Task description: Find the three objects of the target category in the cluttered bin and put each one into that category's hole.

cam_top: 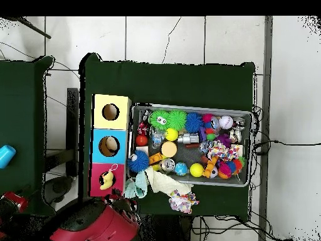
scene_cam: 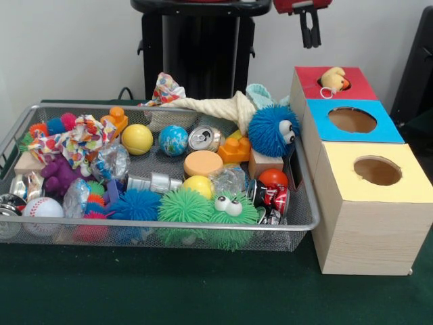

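Green tabletop: arm drawn back high, fingers (scene_cam: 310,30) close together, empty, above red-panelled hole (scene_cam: 335,83) holding plush toy (scene_cam: 331,79).

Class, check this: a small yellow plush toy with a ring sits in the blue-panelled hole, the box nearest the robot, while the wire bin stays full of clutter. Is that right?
Not quite. The yellow plush toy sits in the red-panelled hole, not the blue one; the red box is the one nearest the robot. The front view shows it, and the overhead view agrees. The wire bin is indeed full of clutter.
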Robot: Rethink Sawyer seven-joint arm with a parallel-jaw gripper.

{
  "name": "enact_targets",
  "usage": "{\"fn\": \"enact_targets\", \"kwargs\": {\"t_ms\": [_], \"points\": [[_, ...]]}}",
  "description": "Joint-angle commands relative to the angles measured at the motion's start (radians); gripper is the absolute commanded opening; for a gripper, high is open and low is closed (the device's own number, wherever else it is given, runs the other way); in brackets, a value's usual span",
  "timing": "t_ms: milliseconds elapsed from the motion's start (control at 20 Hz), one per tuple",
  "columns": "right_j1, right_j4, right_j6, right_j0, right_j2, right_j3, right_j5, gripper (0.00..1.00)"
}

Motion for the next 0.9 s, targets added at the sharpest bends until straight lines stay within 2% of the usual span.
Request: {"fn": "enact_targets", "kwargs": {"t_ms": [50, 500, 900], "points": [[0.052, 0.009, 0.238, -0.035, 0.189, -0.122, 0.085, 0.0], [0.002, 0.054, 0.222, -0.072, 0.245, -0.107, 0.111, 0.0], [-0.054, 0.034, 0.319, -0.067, 0.248, -0.112, 0.081, 0.0]]}}
